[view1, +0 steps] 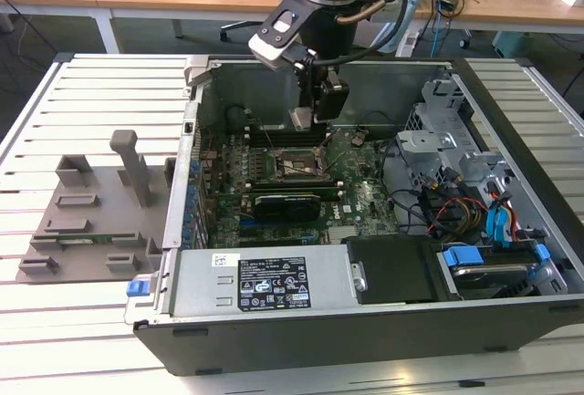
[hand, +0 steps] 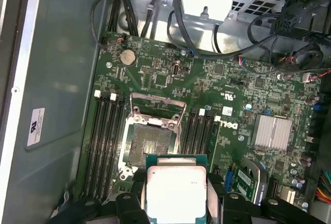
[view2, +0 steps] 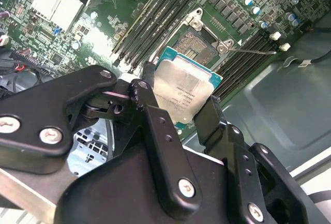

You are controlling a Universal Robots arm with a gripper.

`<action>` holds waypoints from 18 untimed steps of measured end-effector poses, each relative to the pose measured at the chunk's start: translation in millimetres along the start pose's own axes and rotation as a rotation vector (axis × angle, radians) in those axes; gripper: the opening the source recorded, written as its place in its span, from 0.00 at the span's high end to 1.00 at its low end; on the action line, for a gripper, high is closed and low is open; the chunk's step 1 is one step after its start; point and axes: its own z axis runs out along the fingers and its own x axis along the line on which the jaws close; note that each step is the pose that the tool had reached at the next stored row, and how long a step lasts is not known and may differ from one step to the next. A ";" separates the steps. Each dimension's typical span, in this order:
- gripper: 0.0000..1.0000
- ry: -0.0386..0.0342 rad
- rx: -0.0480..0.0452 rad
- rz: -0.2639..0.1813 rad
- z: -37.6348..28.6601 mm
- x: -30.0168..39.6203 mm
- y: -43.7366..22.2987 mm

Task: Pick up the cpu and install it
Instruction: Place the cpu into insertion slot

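The pick-up is done. The black fingers (view2: 151, 111) are closed on two edges of the chip (view2: 183, 90). They hold it in the air over the open socket (hand: 150, 144), toward the far side of the computer case (view1: 365, 345). The chip is not set in yet. It is flat and square, with a dull silver top and a green rim. The socket looks empty, a dark square with a shiny metal frame.

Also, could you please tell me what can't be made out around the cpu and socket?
cpu underside: faces away in both wrist views.
its near edge: covered by the fingers in the second wrist view, cut off by the picture's edge in the first.
socket pins: too small everywhere.
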 end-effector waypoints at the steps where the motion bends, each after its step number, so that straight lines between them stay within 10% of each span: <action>1: 0.45 -0.0001 -0.0001 -0.004 0.0 0.0 0.0; 18: 0.45 -0.0013 -0.0012 -0.077 0.0 0.0 0.0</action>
